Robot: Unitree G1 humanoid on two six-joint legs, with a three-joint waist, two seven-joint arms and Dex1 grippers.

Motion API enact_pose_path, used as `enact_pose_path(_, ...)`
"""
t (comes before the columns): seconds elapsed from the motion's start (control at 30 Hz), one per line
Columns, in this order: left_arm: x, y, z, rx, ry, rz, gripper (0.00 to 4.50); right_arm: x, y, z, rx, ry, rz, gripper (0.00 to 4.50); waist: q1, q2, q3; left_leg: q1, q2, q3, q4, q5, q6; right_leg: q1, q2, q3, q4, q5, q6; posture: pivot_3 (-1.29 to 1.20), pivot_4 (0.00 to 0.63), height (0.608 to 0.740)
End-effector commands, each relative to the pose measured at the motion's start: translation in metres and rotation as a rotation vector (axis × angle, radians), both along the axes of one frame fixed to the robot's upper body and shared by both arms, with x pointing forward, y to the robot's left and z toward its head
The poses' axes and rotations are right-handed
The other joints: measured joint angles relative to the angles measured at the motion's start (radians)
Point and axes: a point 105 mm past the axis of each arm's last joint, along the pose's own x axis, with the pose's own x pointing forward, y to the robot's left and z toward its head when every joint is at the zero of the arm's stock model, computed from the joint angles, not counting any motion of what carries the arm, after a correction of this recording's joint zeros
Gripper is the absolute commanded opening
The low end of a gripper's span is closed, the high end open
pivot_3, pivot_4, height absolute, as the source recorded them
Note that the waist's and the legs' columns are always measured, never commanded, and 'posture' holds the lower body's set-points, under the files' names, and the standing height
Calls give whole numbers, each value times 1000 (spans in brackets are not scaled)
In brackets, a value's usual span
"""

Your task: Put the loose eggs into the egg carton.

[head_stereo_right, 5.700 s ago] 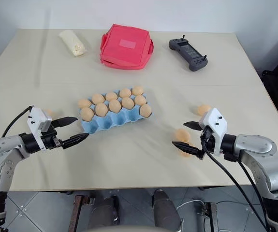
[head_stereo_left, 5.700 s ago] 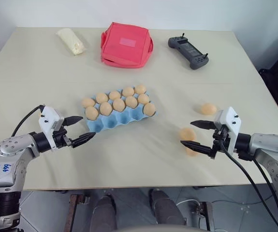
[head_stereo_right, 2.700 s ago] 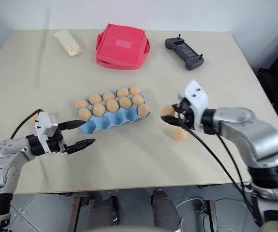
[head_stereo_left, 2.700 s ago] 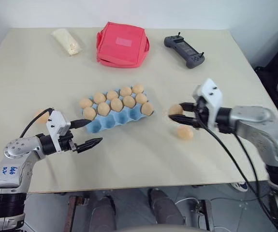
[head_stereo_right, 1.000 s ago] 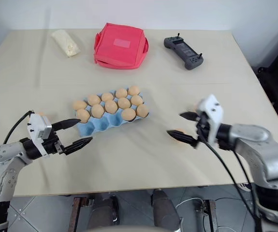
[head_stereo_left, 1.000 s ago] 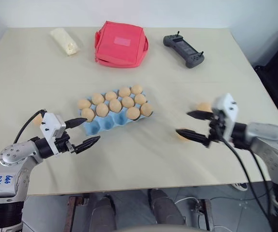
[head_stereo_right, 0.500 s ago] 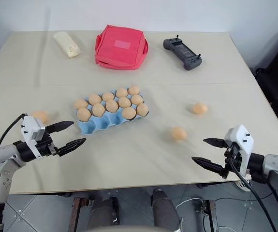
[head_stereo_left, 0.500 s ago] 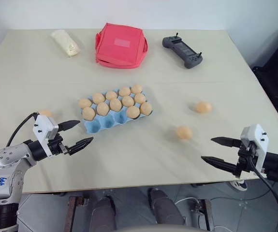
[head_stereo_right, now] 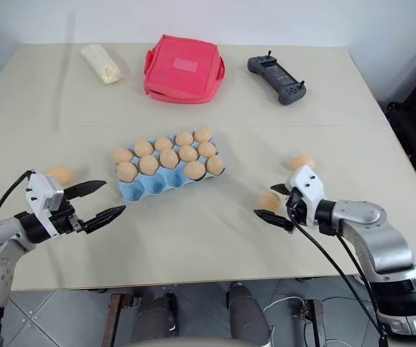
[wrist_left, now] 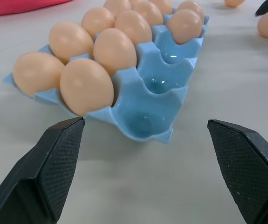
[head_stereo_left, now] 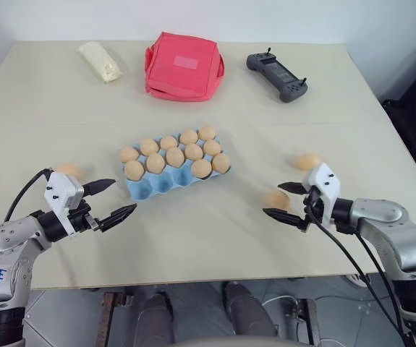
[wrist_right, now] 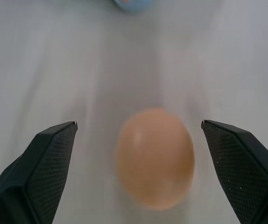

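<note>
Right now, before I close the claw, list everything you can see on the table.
Egg carton: one, light blue, mid-table, near cups on the robot's left empty.
Eggs in carton: twelve, pale orange-tan.
Loose eggs: three, orange-tan; one by the left arm, one at the right claw, one beyond it.
Pouch: one, red, far centre.
Controller: one, black, far right.
Packet: one, whitish, far left.
Table: one, beige.
Left claw: open, before the carton.
Right claw: open, astride an egg.

Twelve eggs in the egg carton (head_stereo_left: 166, 183) — three loose eggs (head_stereo_left: 275, 198) on the table (head_stereo_left: 215, 238); one red pouch (head_stereo_left: 184, 65).
</note>
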Motion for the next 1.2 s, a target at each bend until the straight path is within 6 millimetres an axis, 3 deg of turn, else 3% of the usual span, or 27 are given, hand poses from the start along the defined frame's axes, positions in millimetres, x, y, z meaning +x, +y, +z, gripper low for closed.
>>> enact_pose_path(0.03,-5,0,13,5,-59,9,4500,2,0,4,-10,3,2,3810,0,0,0,0,0,0,0,0,0,0,0,0,0,0,0,0,150,740)
enact_pose_path(0.23,-11,3,12,3,-59,31,4500,4,16,38,47,-79,59,1810,-4,0,0,0,0,0,1,0,0,0,0,0,0,0,0,0,150,740)
enact_pose_path(0.3,-12,4,12,3,-57,39,4500,3,25,49,66,-101,90,1574,-5,0,0,1,0,0,1,0,0,0,0,0,1,0,-1,0,150,740)
enact_pose_path(0.5,-16,7,12,0,-61,60,4500,8,74,83,141,-159,209,1560,-7,0,0,1,0,0,1,0,0,0,0,0,1,0,-1,0,150,740)
enact_pose_path(0.67,-16,8,13,1,-67,71,4500,8,122,93,203,-182,327,1560,-6,0,0,0,0,0,0,0,0,-1,0,0,1,0,0,0,150,740)
enact_pose_path(0.93,-17,7,15,-3,-86,88,4500,36,174,79,223,-219,285,1560,-10,0,0,0,1,0,0,0,0,-2,0,-2,3,2,4,0,150,740)
enact_pose_path(1.2,-20,7,16,-3,-93,106,4500,51,195,73,245,-222,246,1560,-27,0,0,0,1,0,0,0,-1,-2,0,-2,5,2,4,0,150,740)
